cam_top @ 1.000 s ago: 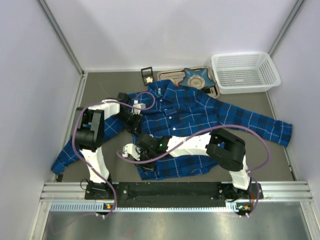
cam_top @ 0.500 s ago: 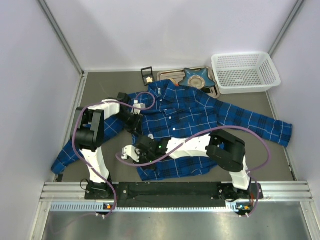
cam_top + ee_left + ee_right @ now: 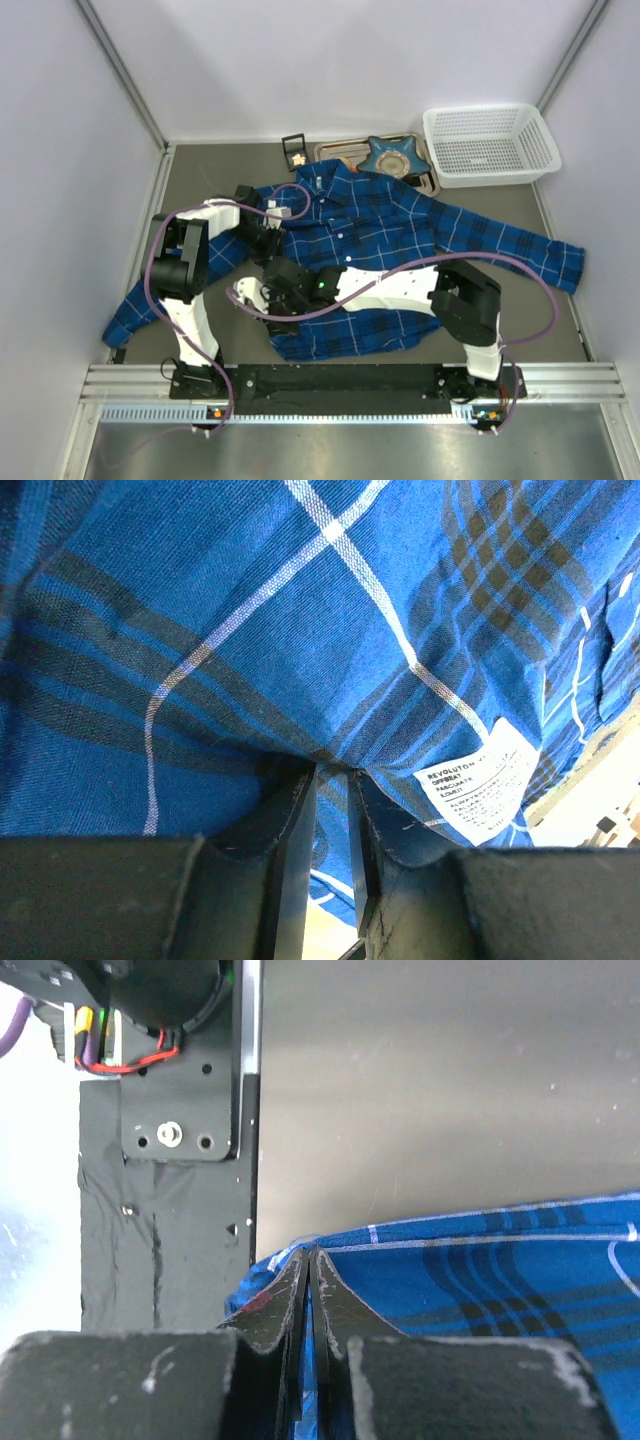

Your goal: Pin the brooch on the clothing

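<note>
The blue plaid shirt (image 3: 400,235) lies spread on the table, collar toward the back. My left gripper (image 3: 266,243) is shut on a fold of the shirt's left front. In the left wrist view its jaws (image 3: 332,776) pinch the shirt (image 3: 300,610) beside a white care label (image 3: 480,780). My right gripper (image 3: 264,306) reaches left across the lower shirt. In the right wrist view it (image 3: 310,1256) is shut on the edge of the shirt (image 3: 480,1260). The brooch (image 3: 297,156) is a tiny pale thing in a small black box behind the collar, apart from both grippers.
A blue star-shaped dish (image 3: 392,154) sits on a metal tray (image 3: 345,150) at the back. A white mesh basket (image 3: 490,145) stands at the back right. The shirt's sleeves reach far left (image 3: 135,315) and far right (image 3: 555,260). The black base plate (image 3: 160,1220) lies near my right gripper.
My right gripper has moved left and a little away from the base plate, drawing the shirt's lower left edge with it. My left arm has not moved.
</note>
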Robot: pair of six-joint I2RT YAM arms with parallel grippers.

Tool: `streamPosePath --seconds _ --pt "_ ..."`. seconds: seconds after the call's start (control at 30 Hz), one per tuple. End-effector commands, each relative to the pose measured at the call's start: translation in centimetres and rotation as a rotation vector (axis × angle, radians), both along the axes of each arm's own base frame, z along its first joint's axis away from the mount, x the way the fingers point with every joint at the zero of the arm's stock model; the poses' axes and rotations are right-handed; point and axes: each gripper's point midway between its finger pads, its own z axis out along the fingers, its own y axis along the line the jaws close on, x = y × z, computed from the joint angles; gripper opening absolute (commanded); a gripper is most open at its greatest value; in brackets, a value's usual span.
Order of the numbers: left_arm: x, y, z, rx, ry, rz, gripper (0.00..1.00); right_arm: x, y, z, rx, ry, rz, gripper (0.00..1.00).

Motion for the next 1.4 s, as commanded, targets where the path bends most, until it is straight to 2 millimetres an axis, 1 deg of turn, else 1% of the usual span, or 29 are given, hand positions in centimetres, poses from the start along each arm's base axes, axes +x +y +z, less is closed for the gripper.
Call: streamPosePath --seconds 0.0,0.03,0.1,0.13,0.17,0.2,0.23,0.27,0.3,0.33,0.37,0.4,0.43,0.5,0.53,0.6,0.63,0.73,0.8,0.9,1.0,1.07,1.17,1.2,1.3,1.37 --pt "1.8 2.5 -4.8 0.179 -0.091 -0.043 0.27 -2.2 2.3 1.4 0.048 0.104 0.049 0.00" --pt "1.7 2.5 -4.7 0.178 -0.091 -0.046 0.27 -2.3 2.6 1.3 0.049 0.114 0.049 0.00" --pt "1.7 2.5 -4.8 0.178 -0.088 -0.046 0.27 -2.8 2.9 0.5 0.034 0.150 0.066 0.00" --pt "1.7 2.5 -4.8 0.178 -0.089 -0.047 0.27 -2.8 3.3 0.6 0.040 0.164 0.066 0.00" --pt "1.7 2.5 -4.8 0.178 -0.091 -0.047 0.27 -3.2 3.4 -0.2 0.025 0.188 0.077 0.00" --pt "1.7 2.5 -4.8 0.177 -0.087 -0.048 0.27 -3.4 3.4 -0.4 0.014 0.204 0.084 0.00" --pt "1.7 2.5 -4.8 0.177 -0.090 -0.049 0.27 -3.5 3.6 -0.2 0.021 0.206 0.095 0.04" --pt "1.7 2.5 -4.8 0.178 -0.089 -0.047 0.27 -3.6 3.7 0.2 0.028 0.210 0.109 0.11" --pt "1.8 2.5 -4.8 0.177 -0.091 -0.047 0.27 -3.6 3.5 0.5 0.031 0.206 0.116 0.18" --pt "1.7 2.5 -4.8 0.177 -0.088 -0.048 0.28 -3.5 3.3 0.7 0.037 0.191 0.128 0.27" --pt "1.7 2.5 -4.8 0.177 -0.089 -0.049 0.28 -3.2 3.0 1.1 0.040 0.176 0.129 0.32" --pt "1.7 2.5 -4.8 0.177 -0.087 -0.049 0.28 -2.5 2.7 2.7 0.066 0.153 0.122 0.36" --pt "1.7 2.5 -4.8 0.178 -0.085 -0.048 0.28 -2.2 1.8 2.6 0.050 0.140 0.123 0.38" --pt "1.8 2.5 -4.7 0.176 -0.088 -0.048 0.29 -0.5 0.6 3.4 0.058 0.110 0.096 0.37" --pt "1.8 2.5 -4.8 0.174 -0.088 -0.048 0.29 -0.4 -0.5 3.5 0.058 0.079 0.108 0.37" --pt "1.8 2.3 -4.7 0.168 -0.087 -0.047 0.29 0.1 -1.6 3.3 0.050 0.020 0.117 0.37" --pt "2.0 2.3 -4.8 0.168 -0.087 -0.047 0.29 0.1 -2.4 2.8 0.042 -0.007 0.137 0.37" --pt "2.0 2.3 -4.8 0.168 -0.086 -0.047 0.29 0.3 -3.2 1.0 0.001 -0.041 0.146 0.36" --pt "2.0 2.3 -4.8 0.168 -0.084 -0.047 0.29 0.3 -3.2 0.5 -0.008 -0.052 0.151 0.34" --pt "2.0 2.3 -4.8 0.168 -0.086 -0.047 0.29 0.3 -2.7 -0.1 -0.011 -0.067 0.158 0.32" --pt "2.0 2.3 -4.8 0.168 -0.084 -0.047 0.29 -0.1 -2.1 -0.9 -0.022 -0.061 0.167 0.31" --pt "2.0 2.3 -4.8 0.168 -0.084 -0.049 0.29 -0.1 -2.0 -2.2 -0.048 -0.064 0.164 0.31" --pt "2.0 2.3 -4.8 0.170 -0.084 -0.047 0.29 0.5 -1.6 -3.6 -0.077 -0.086 0.147 0.33" --pt "2.0 2.3 -4.8 0.170 -0.086 -0.048 0.29 0.8 -1.6 -4.8 -0.102 -0.083 0.142 0.33" --pt "2.0 2.3 -4.8 0.170 -0.083 -0.049 0.30 0.9 -1.8 -6.1 -0.132 -0.092 0.141 0.33" --pt "2.0 2.3 -4.8 0.170 -0.082 -0.049 0.30 1.2 -1.8 -6.3 -0.135 -0.098 0.135 0.30"
